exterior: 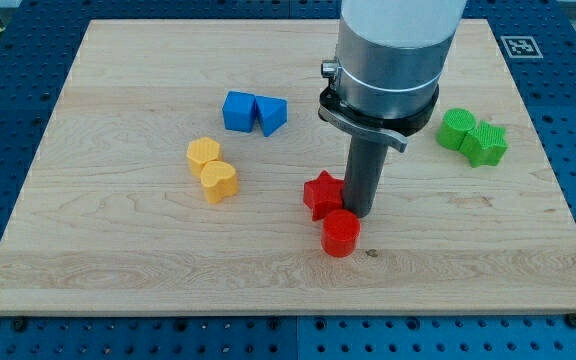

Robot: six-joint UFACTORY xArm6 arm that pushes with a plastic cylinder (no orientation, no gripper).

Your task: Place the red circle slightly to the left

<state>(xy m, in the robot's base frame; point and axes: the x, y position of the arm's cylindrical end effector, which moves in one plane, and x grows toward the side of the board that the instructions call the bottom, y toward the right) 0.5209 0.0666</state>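
The red circle (339, 233), a short red cylinder, sits on the wooden board (118, 250) a little below the view's centre. A red star (322, 193) lies just above it to the left, touching or nearly touching it. My tip (359, 213) is the lower end of the dark rod. It stands right next to the red circle's upper right edge and just right of the red star.
A blue cube (238, 111) and a blue triangular block (271, 115) sit side by side at upper centre-left. A yellow hexagon (203, 153) and a yellow heart-like block (220, 181) lie left of centre. Two green blocks (473, 136) lie at the right.
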